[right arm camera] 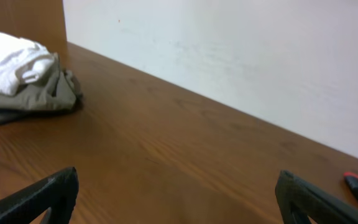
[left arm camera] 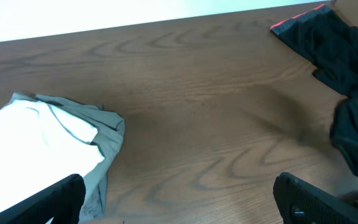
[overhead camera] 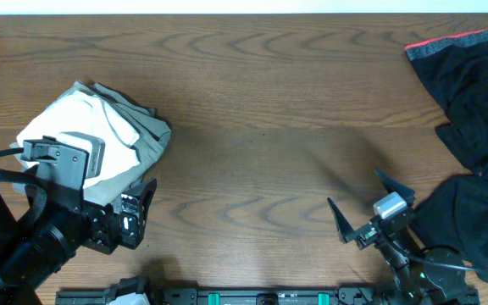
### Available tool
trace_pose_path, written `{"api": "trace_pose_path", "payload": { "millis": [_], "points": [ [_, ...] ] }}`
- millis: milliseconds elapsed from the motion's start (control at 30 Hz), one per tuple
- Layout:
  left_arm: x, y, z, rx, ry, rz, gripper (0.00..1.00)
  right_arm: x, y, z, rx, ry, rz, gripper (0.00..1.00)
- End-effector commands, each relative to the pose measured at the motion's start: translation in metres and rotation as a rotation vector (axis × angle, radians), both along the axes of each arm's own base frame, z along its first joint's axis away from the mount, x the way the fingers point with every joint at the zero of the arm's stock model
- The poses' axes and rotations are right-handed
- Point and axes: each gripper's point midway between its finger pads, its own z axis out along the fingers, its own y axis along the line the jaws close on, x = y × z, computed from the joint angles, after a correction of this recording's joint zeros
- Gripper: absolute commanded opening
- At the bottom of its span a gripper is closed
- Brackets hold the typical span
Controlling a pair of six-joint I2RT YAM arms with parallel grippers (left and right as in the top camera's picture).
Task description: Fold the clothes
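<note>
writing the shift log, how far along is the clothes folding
Done: the white T-shirt looks folded, lying on the khaki garment. In hand: nothing, left gripper and right gripper both open, empty. Left: perhaps the black red-striped garment, lying crumpled at the right.

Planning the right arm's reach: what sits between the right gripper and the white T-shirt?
Nothing: in the overhead view only bare wooden table lies between the right gripper and the white T-shirt, which rests on a khaki garment.

White T-shirt (overhead camera: 68, 117) atop khaki garment (overhead camera: 148, 137); black garment (overhead camera: 473, 93) well apart.
</note>
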Motion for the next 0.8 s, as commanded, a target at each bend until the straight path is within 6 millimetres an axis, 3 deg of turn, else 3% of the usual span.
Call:
{"api": "trace_pose_path", "payload": {
  "millis": [0, 167, 433, 533, 600, 700, 767],
  "points": [
    [0.001, 0.001, -0.001, 0.016, 0.001, -0.01, 0.98, 0.006, 0.0, -0.025, -0.012, 0.042, -0.01, 0.99],
    [0.001, 0.001, -0.001, 0.016, 0.001, -0.01, 0.98, 0.018, 0.004, -0.058, 0.031, 0.06, -0.014, 0.99],
    [0.001, 0.001, -0.001, 0.016, 0.001, -0.01, 0.98, 0.022, 0.006, -0.055, 0.066, 0.011, -0.014, 0.99],
    [0.001, 0.001, -0.001, 0.016, 0.001, -0.01, 0.98, 0.018, 0.014, -0.033, 0.094, -0.075, 0.044, 0.99],
    [0.001, 0.001, -0.001, 0.016, 0.001, -0.01, 0.98, 0.017, 0.014, -0.029, 0.085, -0.102, 0.046, 0.99],
    [0.001, 0.001, -0.001, 0.016, 0.0, -0.01, 0.98, 0.019, 0.012, -0.04, 0.062, -0.063, 0.029, 0.99],
    [0.001, 0.001, -0.001, 0.016, 0.0, -0.01, 0.98, 0.019, 0.012, -0.06, 0.037, 0.017, 0.027, 0.99]
  ]
}}
